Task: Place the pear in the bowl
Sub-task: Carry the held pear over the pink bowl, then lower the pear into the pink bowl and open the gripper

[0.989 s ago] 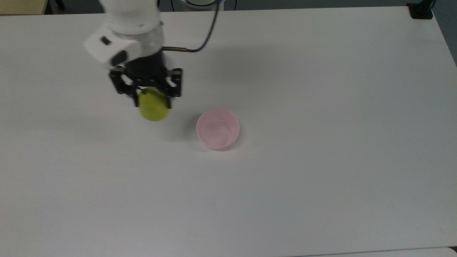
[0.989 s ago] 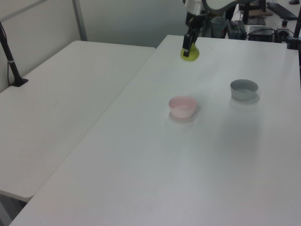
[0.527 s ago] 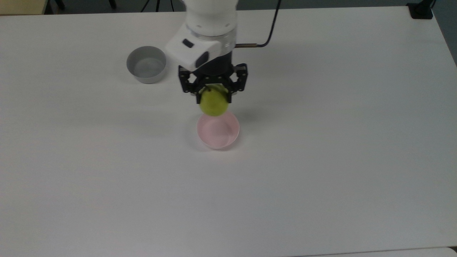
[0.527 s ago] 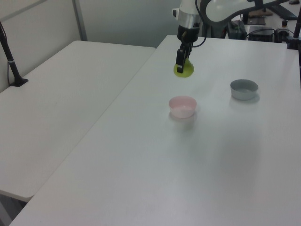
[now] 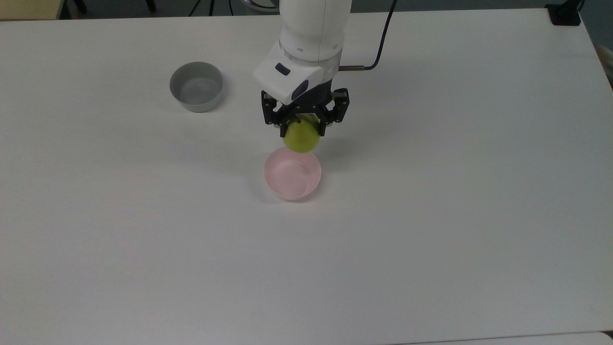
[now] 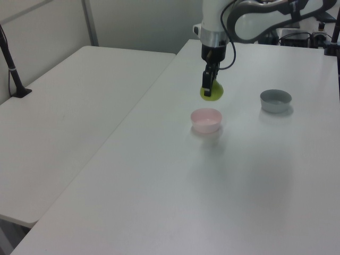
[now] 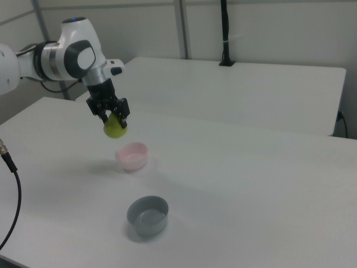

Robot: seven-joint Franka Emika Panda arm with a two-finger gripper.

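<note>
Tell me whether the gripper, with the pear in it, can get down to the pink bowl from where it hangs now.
Probably yes. The gripper holds the pear in the air beside the pink bowl, nothing stands between them, and the grey bowl sits well aside.

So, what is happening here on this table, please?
A robot arm holds a yellow-green pear in its tool, lifted above the white table. The pear hangs close to the pink bowl, near its rim, but is not yet inside it. The pink bowl is empty. A grey bowl stands apart, also empty.
</note>
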